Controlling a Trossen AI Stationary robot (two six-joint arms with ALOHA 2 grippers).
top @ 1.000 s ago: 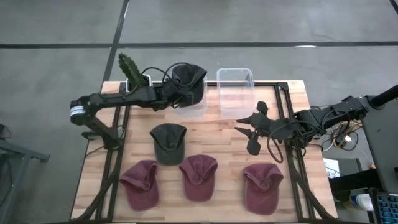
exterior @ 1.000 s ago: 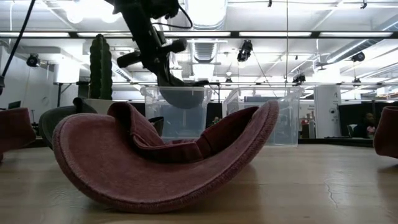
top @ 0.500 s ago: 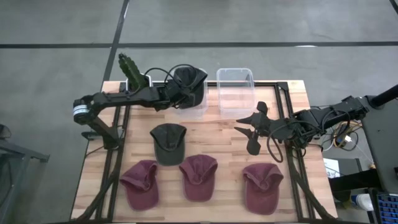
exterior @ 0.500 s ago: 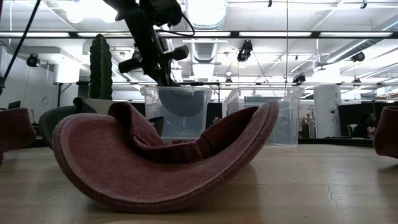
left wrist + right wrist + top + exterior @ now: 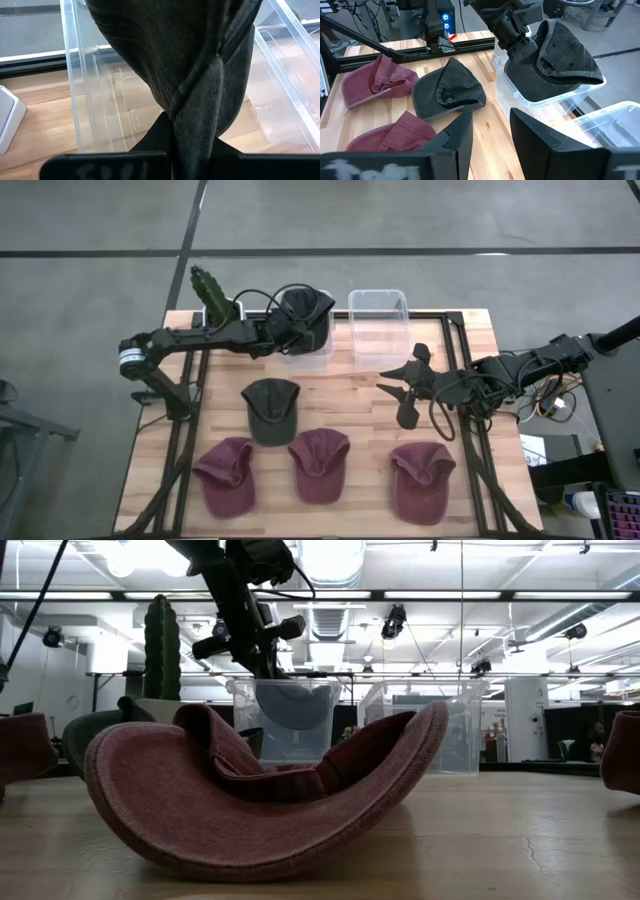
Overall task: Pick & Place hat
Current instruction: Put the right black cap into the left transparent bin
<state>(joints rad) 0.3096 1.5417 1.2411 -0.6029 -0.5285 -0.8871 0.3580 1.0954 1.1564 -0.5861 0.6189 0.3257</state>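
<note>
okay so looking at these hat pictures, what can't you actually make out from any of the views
- Left gripper: its fingertips are buried in the dark hat it holds over the left bin; the middle of the left wrist view is filled by fabric.
- Left bin floor: partly blocked by that hat, so anything right behind it is hidden.
- Low view: the maroon hat up close blocks most of the table behind it.
- Rightmost maroon hat: cut off by the low view's edge.

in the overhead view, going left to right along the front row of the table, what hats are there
Left maroon hat → middle maroon hat → right maroon hat. The dark green hat lies a row behind, between the first two, so it is not part of this row.
</note>
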